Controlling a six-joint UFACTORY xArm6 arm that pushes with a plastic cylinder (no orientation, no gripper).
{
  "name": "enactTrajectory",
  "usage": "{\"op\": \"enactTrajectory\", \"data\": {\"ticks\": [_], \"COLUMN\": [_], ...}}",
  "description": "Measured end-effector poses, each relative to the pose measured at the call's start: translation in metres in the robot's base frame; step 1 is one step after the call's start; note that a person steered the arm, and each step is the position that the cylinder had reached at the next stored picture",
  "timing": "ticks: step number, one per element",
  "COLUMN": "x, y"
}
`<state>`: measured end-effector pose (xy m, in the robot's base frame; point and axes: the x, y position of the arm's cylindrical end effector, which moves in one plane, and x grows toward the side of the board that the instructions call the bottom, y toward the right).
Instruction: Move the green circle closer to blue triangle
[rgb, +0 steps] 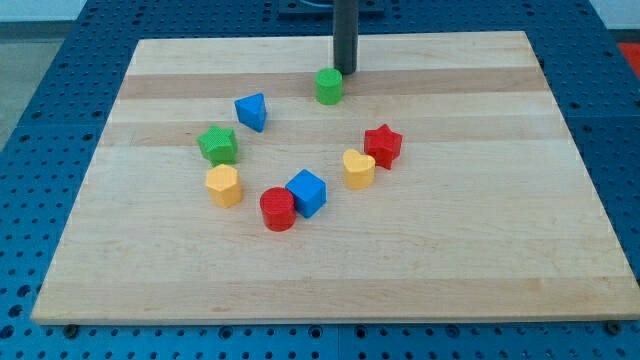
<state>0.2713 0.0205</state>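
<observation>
The green circle stands on the wooden board toward the view's top, right of centre-left. The blue triangle sits to its left and slightly lower, a clear gap between them. My tip is just above and to the right of the green circle, close to its upper right edge; I cannot tell whether it touches.
A green star and a yellow block lie below-left of the blue triangle. A red cylinder, a blue cube, a yellow heart and a red star curve across the middle.
</observation>
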Motion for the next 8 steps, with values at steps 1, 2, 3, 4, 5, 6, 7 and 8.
{"op": "enactTrajectory", "data": {"ticks": [1, 2, 3, 4, 5, 6, 7, 8], "x": [0.008, 0.008, 0.012, 0.019, 0.022, 0.023, 0.027, 0.029], "y": [0.01, 0.01, 0.008, 0.004, -0.004, -0.009, -0.011, -0.011]}}
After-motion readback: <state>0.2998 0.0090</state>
